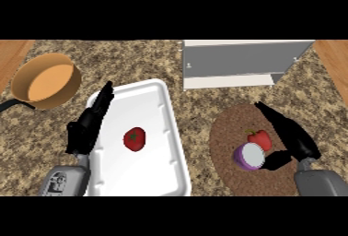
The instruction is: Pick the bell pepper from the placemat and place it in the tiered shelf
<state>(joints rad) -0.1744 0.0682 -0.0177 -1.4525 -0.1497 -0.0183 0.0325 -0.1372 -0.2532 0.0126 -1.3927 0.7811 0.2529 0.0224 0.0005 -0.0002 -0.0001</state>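
A counter of speckled brown and beige stone is filling almost the whole view, and a strip of warm wood is showing at each upper corner beyond it. The tiered shelf, made of pale grey and white panels, is standing at the far edge of the counter, a little to the right of the middle.

An oval brown placemat is lying on the right part of the stone, nearer than the shelf. The red bell pepper is sitting on this placemat, near its middle, and a purple can is lying just beside it, on the near side, with its pale top turned up.

The right hand is hovering over the right edge of the placemat, just beside the pepper. Its fingers are stretching straight toward the far left and are not closing on anything, and its thumb is spreading out toward the can. I cannot tell if the hand is touching the pepper.

On the left, a white tray is lying on the counter with one red tomato in its middle. The left hand is lying along the left rim of the tray, its fingers straight and together, holding nothing. Farther left, an orange pan with a dark handle is standing on the stone, well apart from the placemat.
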